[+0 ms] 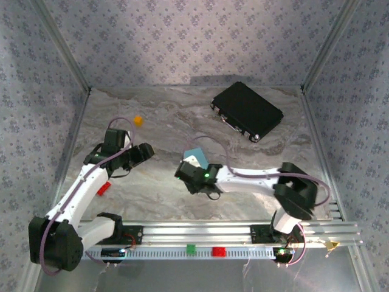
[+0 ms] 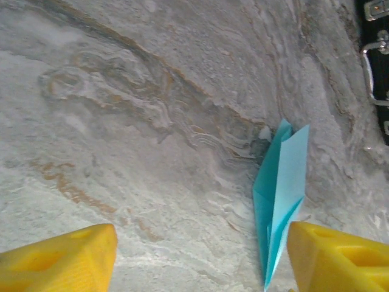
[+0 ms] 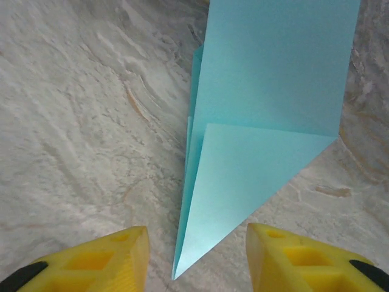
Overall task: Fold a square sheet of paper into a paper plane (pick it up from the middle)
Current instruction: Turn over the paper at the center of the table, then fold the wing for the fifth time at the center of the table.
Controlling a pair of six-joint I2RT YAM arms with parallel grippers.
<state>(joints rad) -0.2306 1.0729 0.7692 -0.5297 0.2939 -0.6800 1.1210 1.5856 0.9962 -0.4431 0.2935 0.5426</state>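
Grey-veined marble tabletop (image 1: pixel 158 194) spans the cell floor, boxed in by patterned wallpaper walls (image 1: pixel 182 36). Near its middle lies the slim light-blue paper plane (image 3: pixel 267 121), a dart of creased, overlapping layers with a sharp tip, resting on the marble just in front of the right gripper (image 3: pixel 194 261). That gripper's yellow fingers (image 3: pixel 91 261) stand apart, one on each side of the tip and touching no paper, so nothing is pinched. The left gripper (image 2: pixel 200 261) is also spread, with the plane's tip showing between its fingers (image 2: pixel 61 258). In its wrist view the plane lies just beside the finger at the right, not touching it.

By its shape the folding looks still under way, and the step in hand reads as setting the plane free on the table. The next move probably calls for the right gripper to close again. If a crease needs sharpening, the grip belongs on the layered spine.

From the near right, the right arm reaches low and almost level toward the centre, wrist tipped down. The left arm bends up from its base with its gripper aimed toward the centre. A black rectangular case (image 1: pixel 246 111) and a small orange cube (image 1: pixel 138 120) sit well apart from both.
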